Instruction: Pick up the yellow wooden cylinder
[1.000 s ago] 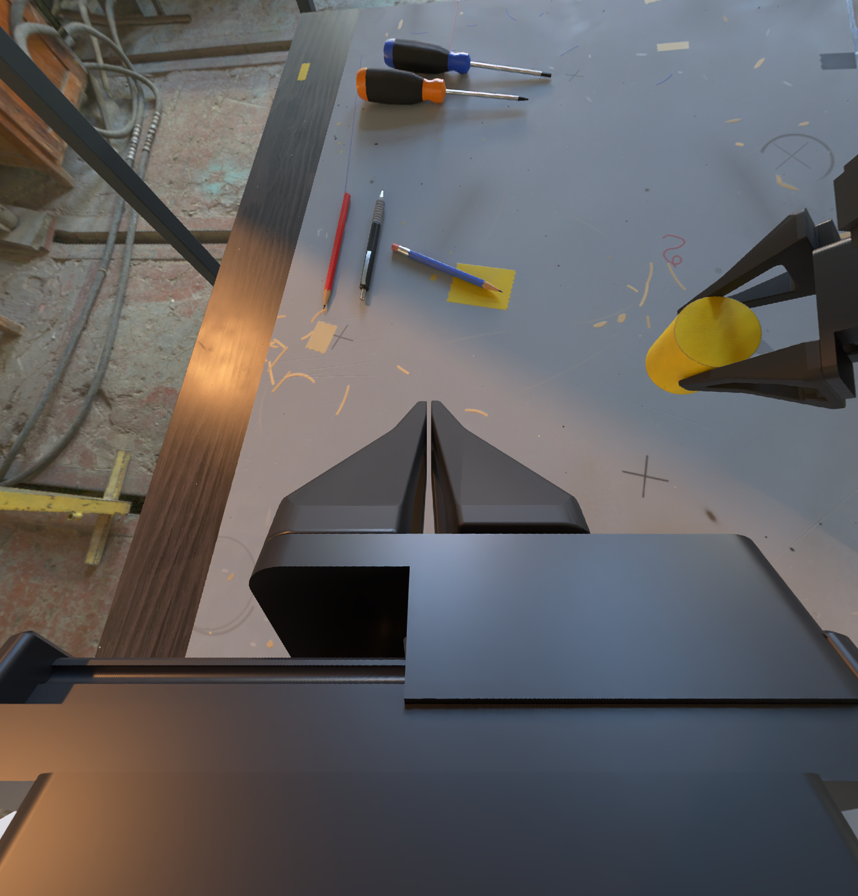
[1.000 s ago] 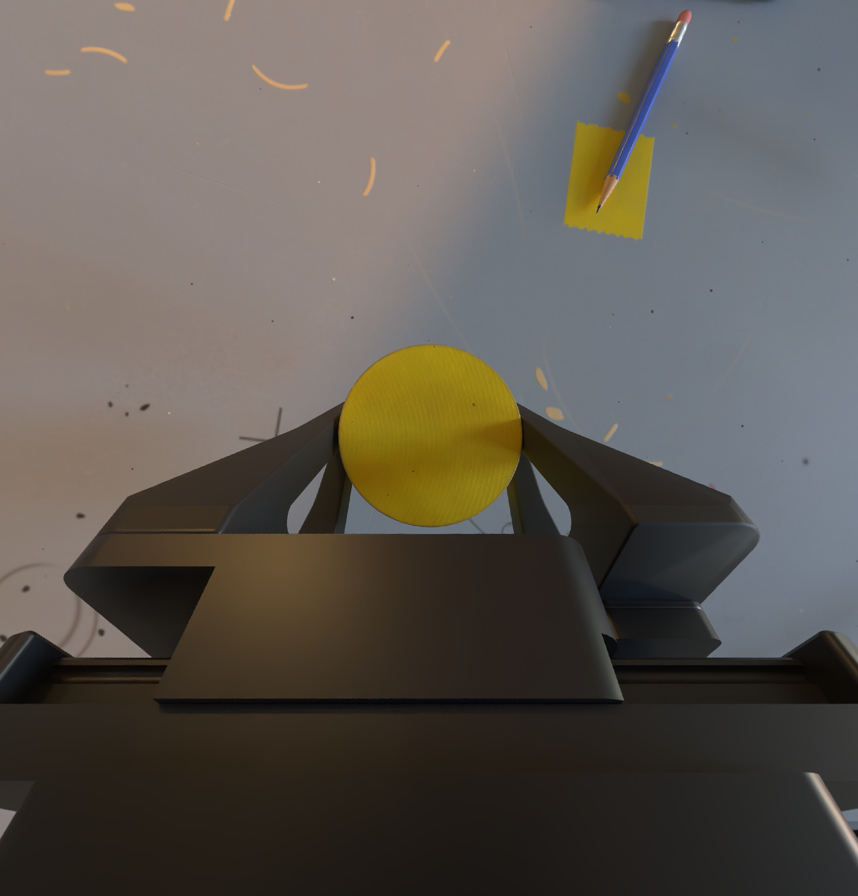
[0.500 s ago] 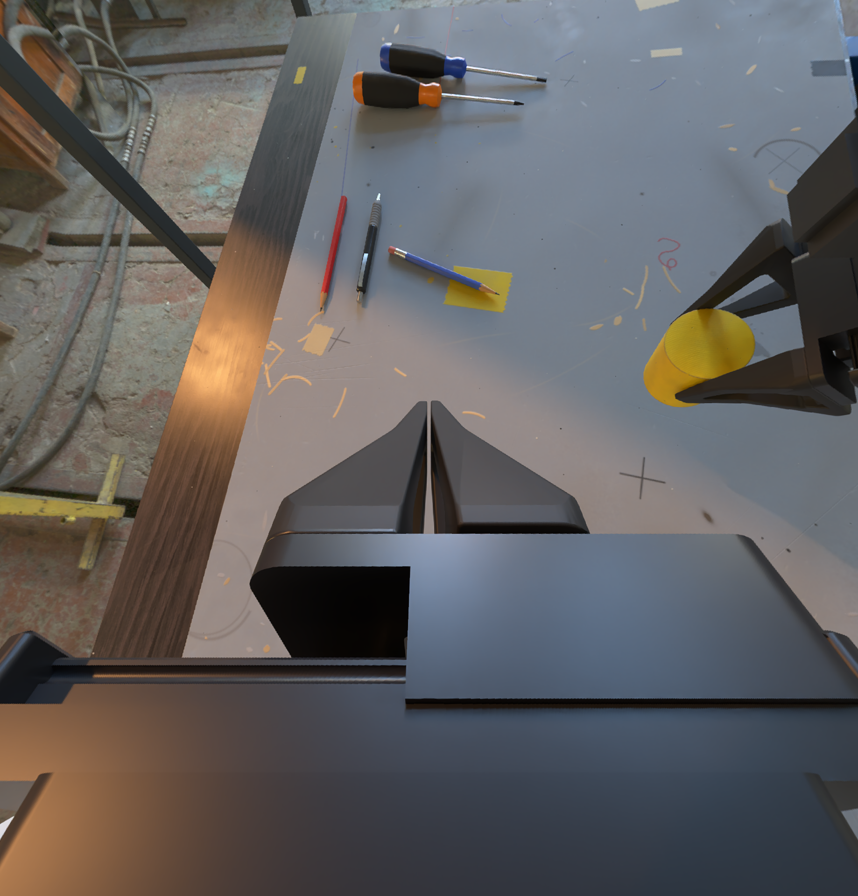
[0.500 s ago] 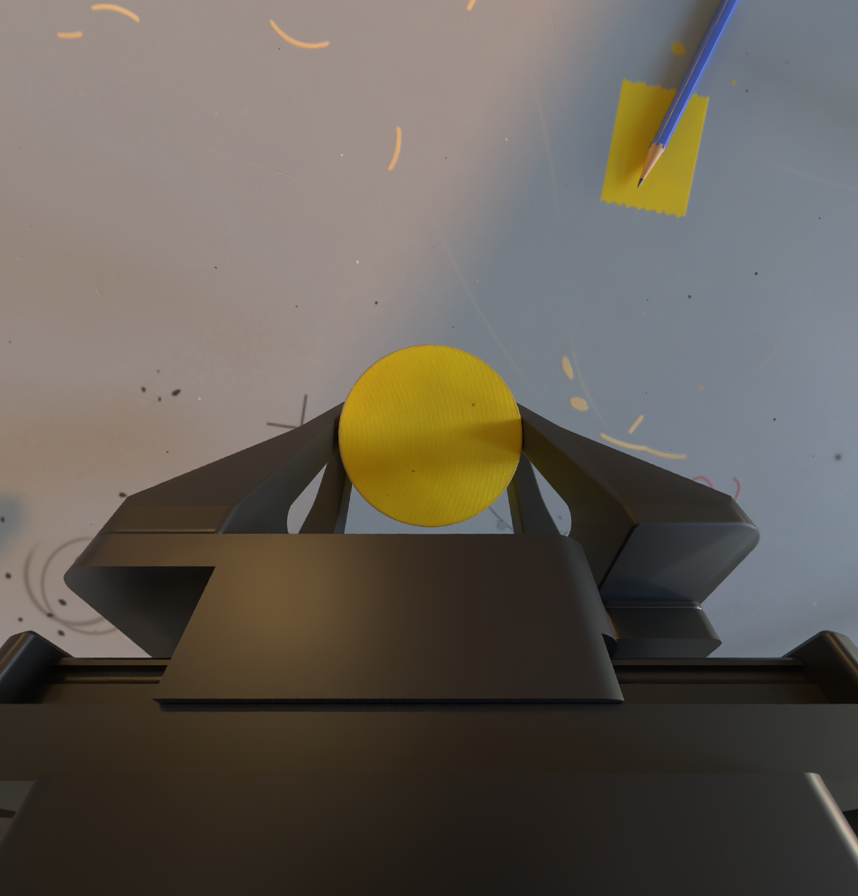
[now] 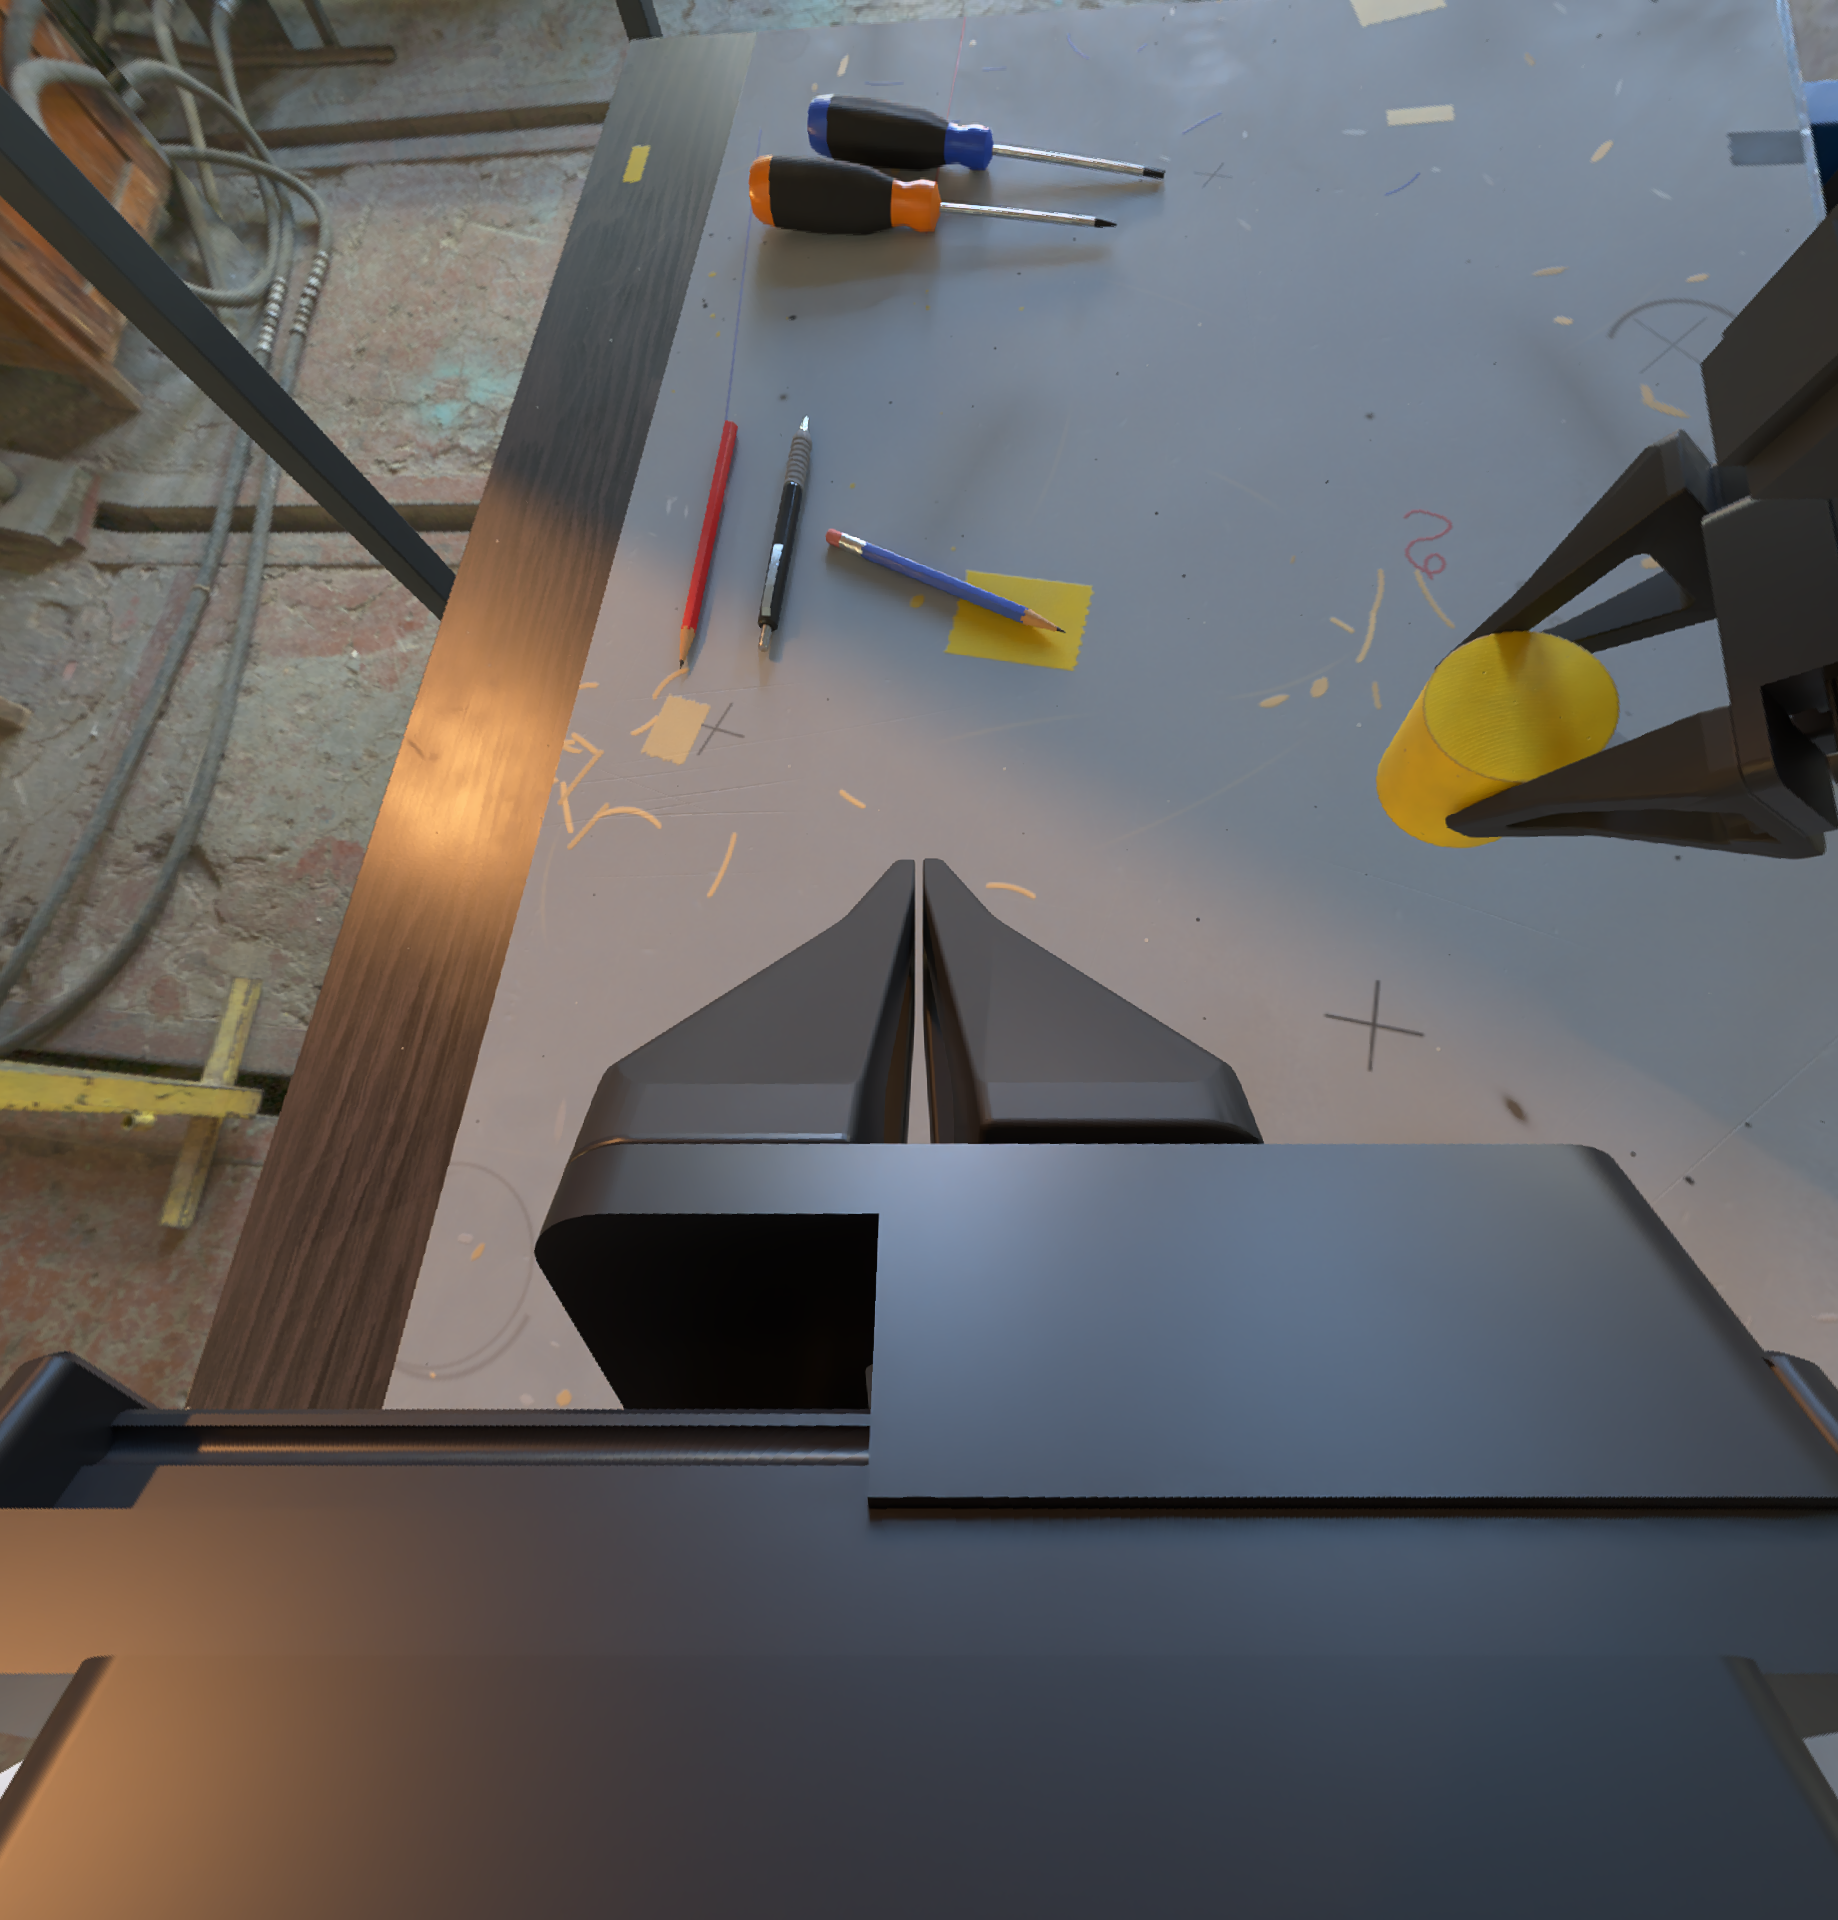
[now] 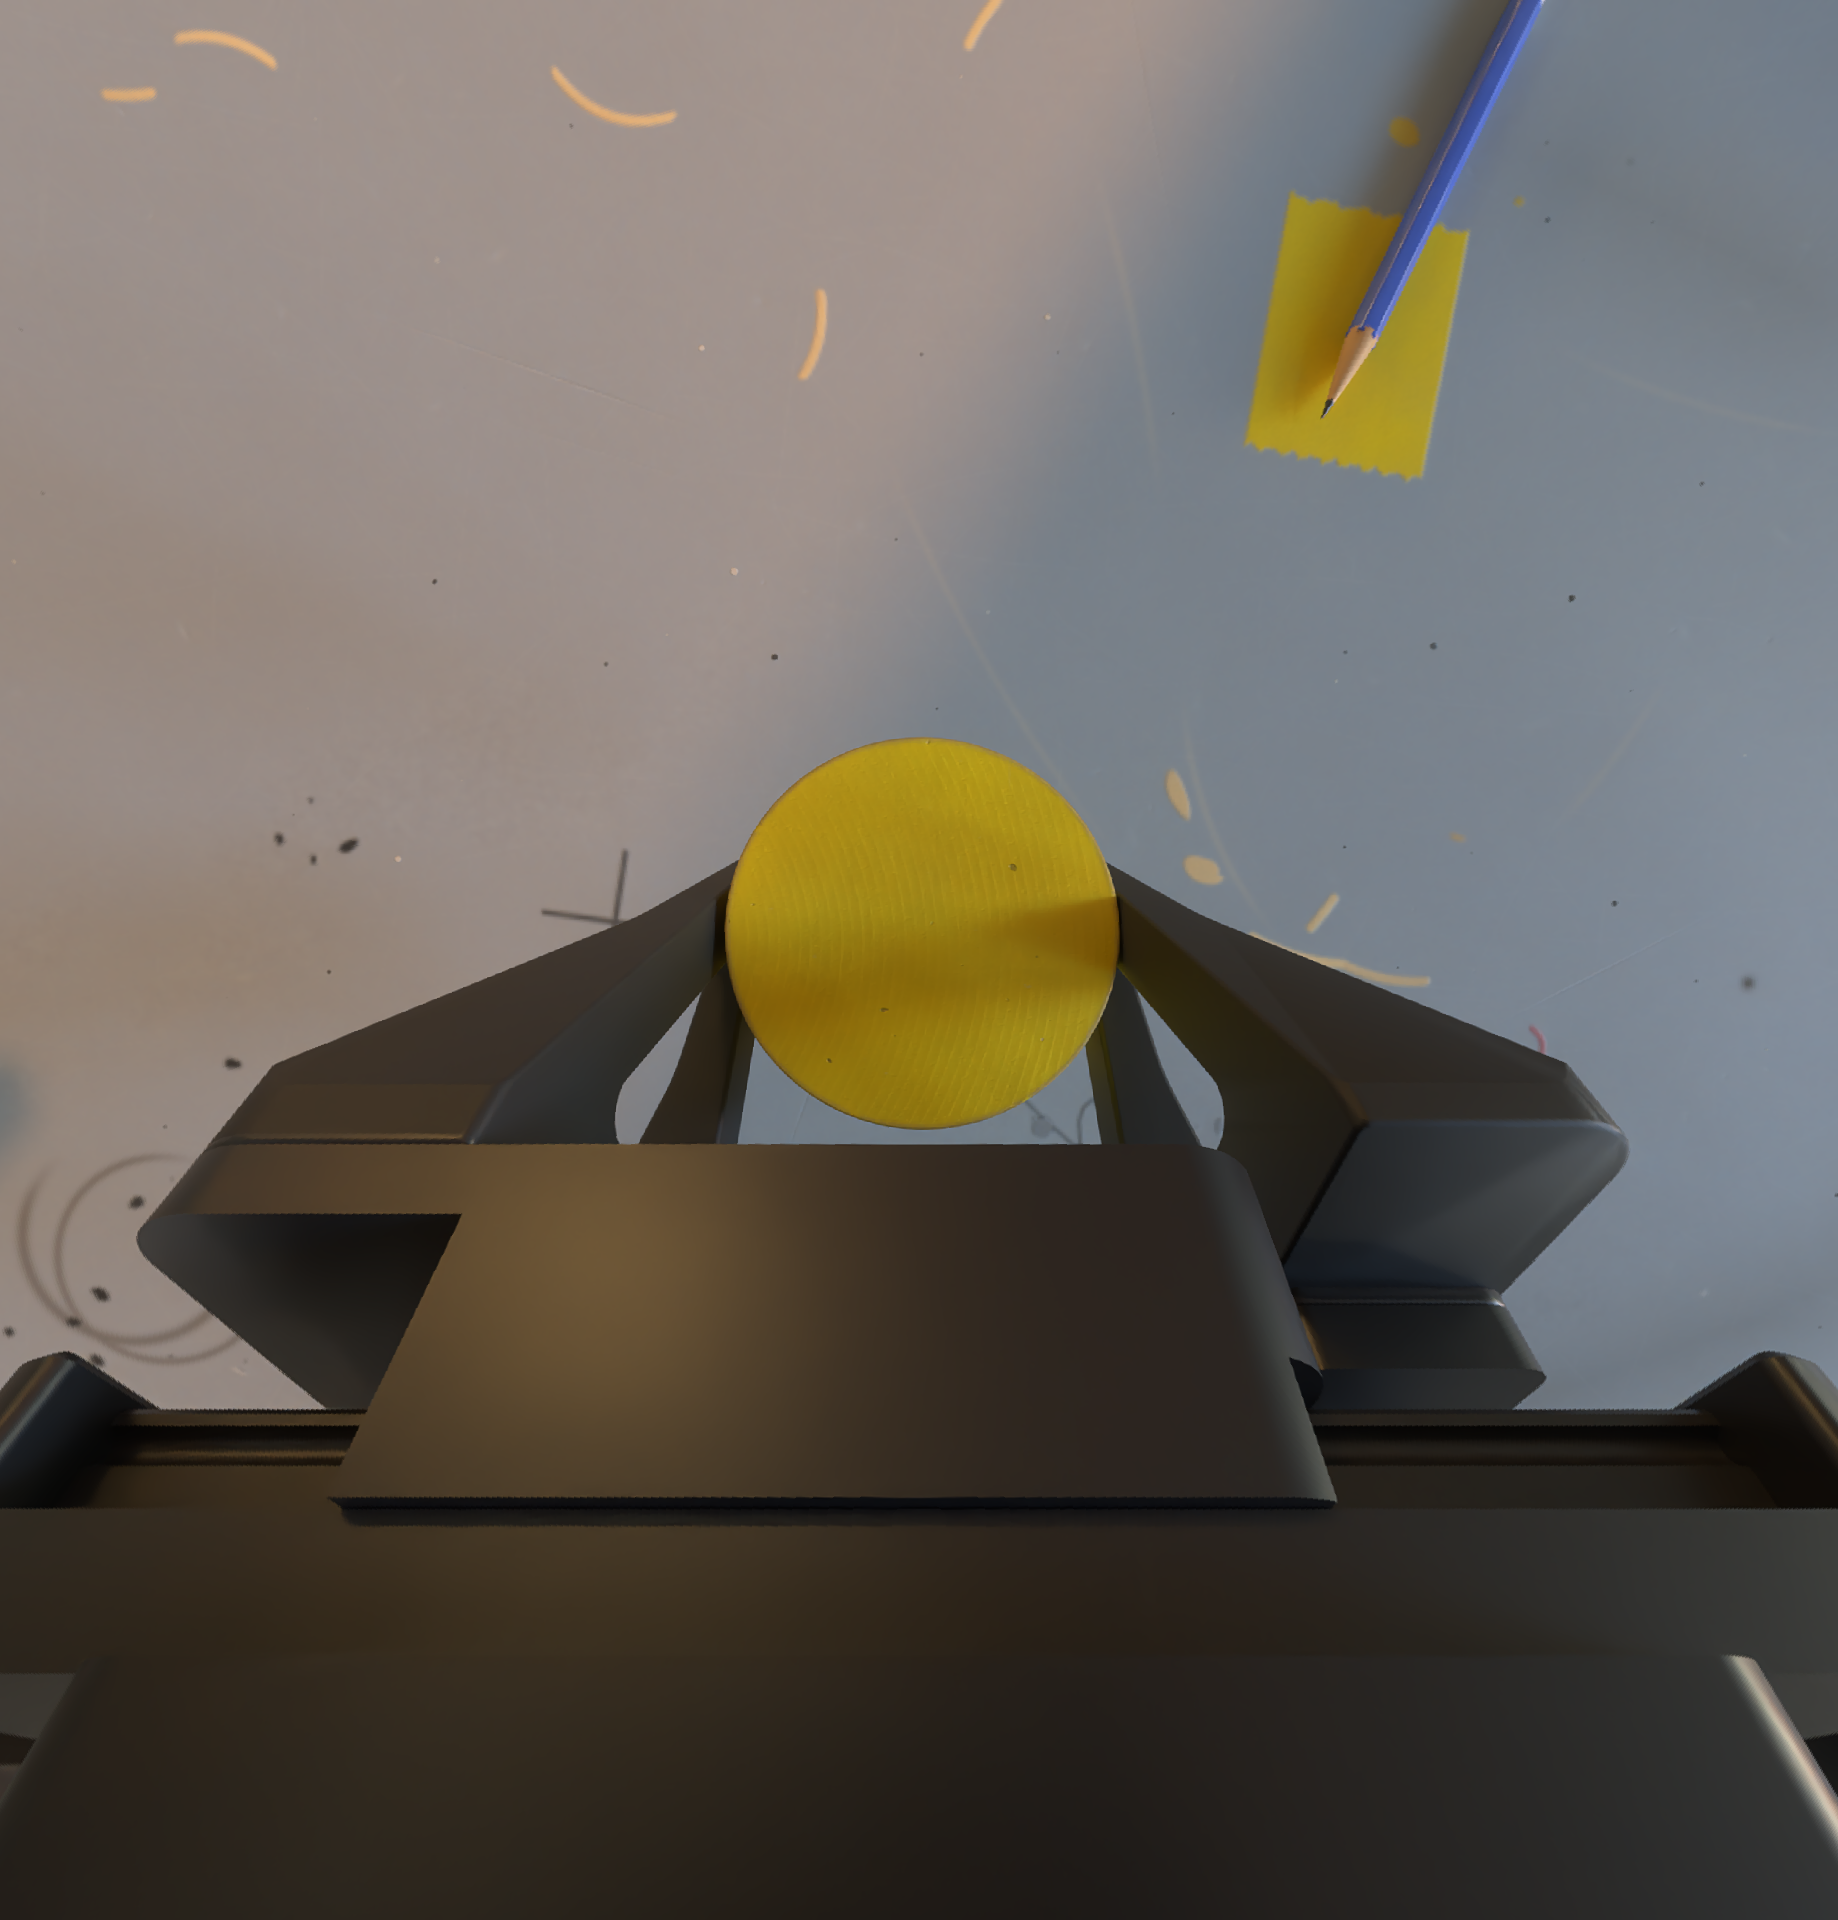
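Gripping the yellow wooden cylinder (image 6: 920, 932) between its two dark fingers (image 6: 1185, 966), the right claw (image 6: 922, 935) holds it by the curved sides, one finger pressed to each side, with the round flat end face turned toward the wrist camera. In the left wrist view the same cylinder (image 5: 1497, 732) sits clamped in that claw (image 5: 1486, 727) above the grey counter (image 5: 1154, 416); whether its lower edge touches the surface cannot be told.

Relative to the cylinder, everything else lies toward the counter's dark wooden edge (image 5: 458, 790). Nearest is a blue pencil (image 5: 941, 580), its tip resting on a yellow paper square (image 5: 1019, 623). Past that, a black pen (image 5: 782, 535) and a red pencil (image 5: 709, 540) lie side by side, close but apart. Farther off lie two screwdrivers, one with a blue collar (image 5: 956, 140) and one with an orange collar (image 5: 894, 197), nearly parallel. Pale shavings and pencilled cross marks dot the surface around them.

The left claw (image 5: 917, 883) hangs over the counter, well apart from the cylinder, its fingers pressed together with only a thin slit between them and nothing held.
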### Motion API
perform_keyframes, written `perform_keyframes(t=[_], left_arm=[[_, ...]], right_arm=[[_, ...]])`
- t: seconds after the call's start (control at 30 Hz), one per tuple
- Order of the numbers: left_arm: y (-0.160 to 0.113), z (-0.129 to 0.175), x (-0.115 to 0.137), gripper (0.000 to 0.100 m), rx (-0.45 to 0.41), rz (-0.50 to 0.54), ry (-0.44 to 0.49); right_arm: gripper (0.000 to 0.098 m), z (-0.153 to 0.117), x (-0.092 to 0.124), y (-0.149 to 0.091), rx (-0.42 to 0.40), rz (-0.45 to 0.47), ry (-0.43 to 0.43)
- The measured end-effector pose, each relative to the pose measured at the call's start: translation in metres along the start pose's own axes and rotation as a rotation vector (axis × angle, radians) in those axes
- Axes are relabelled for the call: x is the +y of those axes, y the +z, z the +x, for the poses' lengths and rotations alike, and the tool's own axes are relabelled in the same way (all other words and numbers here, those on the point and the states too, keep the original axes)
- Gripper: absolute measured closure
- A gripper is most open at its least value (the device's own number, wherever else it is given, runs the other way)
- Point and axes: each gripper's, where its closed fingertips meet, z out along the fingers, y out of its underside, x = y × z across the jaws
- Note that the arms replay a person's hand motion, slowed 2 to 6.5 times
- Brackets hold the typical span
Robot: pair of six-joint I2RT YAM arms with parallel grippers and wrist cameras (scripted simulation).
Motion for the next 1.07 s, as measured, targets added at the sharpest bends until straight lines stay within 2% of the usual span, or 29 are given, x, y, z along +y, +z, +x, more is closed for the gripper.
perform_keyframes(t=[0.5,1.07], left_arm=[[-0.001,0.000,-0.002,0.099,0.002,0.006,0.008],[-0.001,0.000,-0.003,0.099,0.004,0.008,0.006]], right_arm=[[0.0473,0.004,-0.007,0.000,-0.006,0.046,0.015],[0.0473,0.002,-0.025,0.014,0.001,0.160,0.025]])
